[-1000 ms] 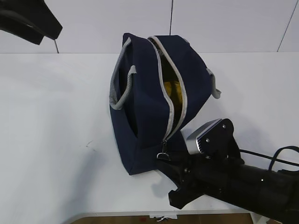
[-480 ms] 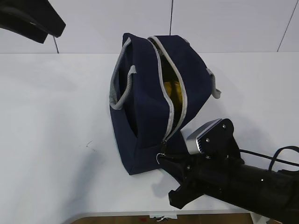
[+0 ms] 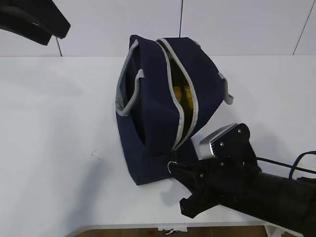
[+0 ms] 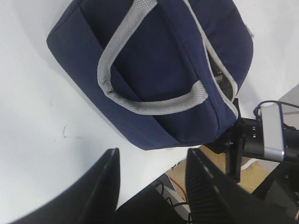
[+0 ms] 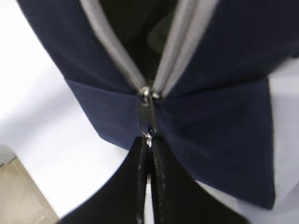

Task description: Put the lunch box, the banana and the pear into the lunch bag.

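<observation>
The navy lunch bag [image 3: 158, 113] stands on the white table with its grey zipper open along the top. Something yellow [image 3: 181, 95] shows inside; I cannot tell whether it is the banana or the pear. The lunch box is hidden. My right gripper [image 3: 174, 168] is at the bag's near end, shut on the zipper pull [image 5: 147, 114], its fingertips [image 5: 148, 142] pinched on the ring just below the slider. My left gripper [image 4: 153, 154] is open and empty, held high above the table left of the bag [image 4: 159, 60]; it shows at the top left in the exterior view [image 3: 34, 19].
The white table [image 3: 54, 128] surrounds the bag; its front edge [image 3: 123, 226] runs just below my right arm. A grey wall stands behind. The bag's grey handles [image 3: 127, 94] hang on its sides.
My right gripper has closed on the zipper pull. The left arm has drifted slightly right. The bag has not moved.
</observation>
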